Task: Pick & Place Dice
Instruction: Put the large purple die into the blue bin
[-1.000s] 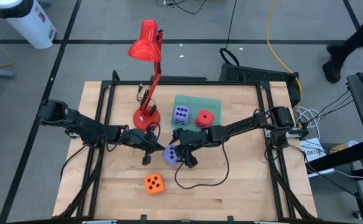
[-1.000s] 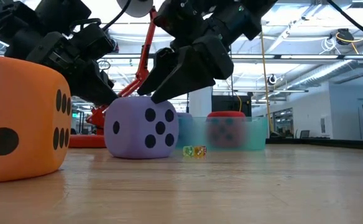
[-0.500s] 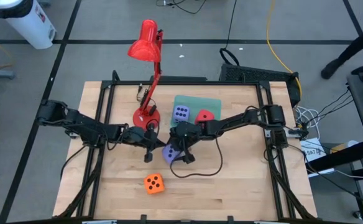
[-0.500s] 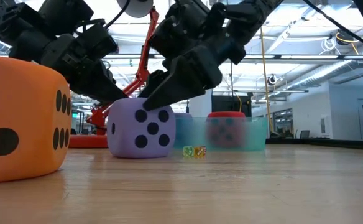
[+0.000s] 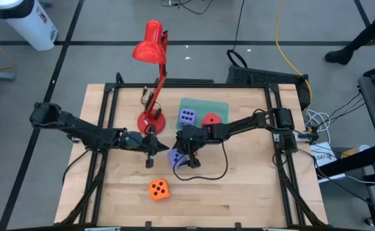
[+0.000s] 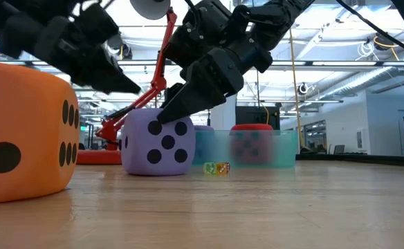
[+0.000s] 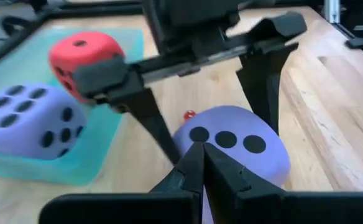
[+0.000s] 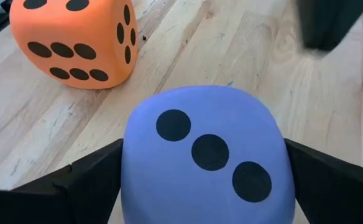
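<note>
Right gripper [image 5: 186, 158] jaws spread wide, straddling the purple-blue die [image 8: 206, 155], one finger on each flank, three-pip face up; contact looks touching or nearly, not yet squeezed. Die sits on the bare wooden table [image 5: 239, 192] just below frame centre in the high view. Left gripper [image 7: 200, 171] jaws pinched together on nothing, tips hanging just beside the same die. Die looks like soft foam: light, squashy, matte so not slippery, not fragile; grip the flat opposite sides mid-height, rounded corners would let it roll out. Orange die [image 5: 159, 188] lower left of centre, well apart. Second purple-blue die [image 5: 187, 117] and red die [image 5: 210, 120] sit on the teal tray [image 5: 203, 104] above centre, beside the red desk lamp [image 5: 150, 48]
</note>
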Controlling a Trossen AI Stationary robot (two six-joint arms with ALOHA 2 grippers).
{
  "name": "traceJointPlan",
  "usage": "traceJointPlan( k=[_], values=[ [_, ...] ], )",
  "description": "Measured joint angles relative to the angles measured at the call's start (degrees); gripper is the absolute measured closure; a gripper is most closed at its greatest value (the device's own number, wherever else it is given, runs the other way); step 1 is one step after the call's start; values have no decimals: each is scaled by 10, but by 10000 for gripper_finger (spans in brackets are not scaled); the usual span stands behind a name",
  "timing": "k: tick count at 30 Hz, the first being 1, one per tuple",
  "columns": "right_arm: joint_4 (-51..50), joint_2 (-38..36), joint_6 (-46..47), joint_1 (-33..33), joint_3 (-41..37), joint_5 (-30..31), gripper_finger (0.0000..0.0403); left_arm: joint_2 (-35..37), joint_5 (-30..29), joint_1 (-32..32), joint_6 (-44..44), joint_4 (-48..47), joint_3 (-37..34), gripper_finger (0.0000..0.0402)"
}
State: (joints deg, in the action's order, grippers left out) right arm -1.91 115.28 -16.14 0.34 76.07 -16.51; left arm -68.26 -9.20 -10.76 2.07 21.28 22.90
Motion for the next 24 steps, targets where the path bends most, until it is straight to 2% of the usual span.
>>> traceJointPlan(
  k=[4,7,12,18,24],
  values=[
    [1,0,1,0,0,2,33,53,-60,-32,10,-41,0,398],
    [8,0,3,0,-1,2,53,87,-85,-55,14,-68,0,392],
    [2,-14,7,1,-3,14,55,124,-133,-91,30,-104,0,382],
    [-7,-57,7,10,-5,30,56,137,-182,-120,43,-127,0,398],
    [-38,-122,5,20,-3,72,59,136,-194,-126,43,-128,0,379]
  ],
)
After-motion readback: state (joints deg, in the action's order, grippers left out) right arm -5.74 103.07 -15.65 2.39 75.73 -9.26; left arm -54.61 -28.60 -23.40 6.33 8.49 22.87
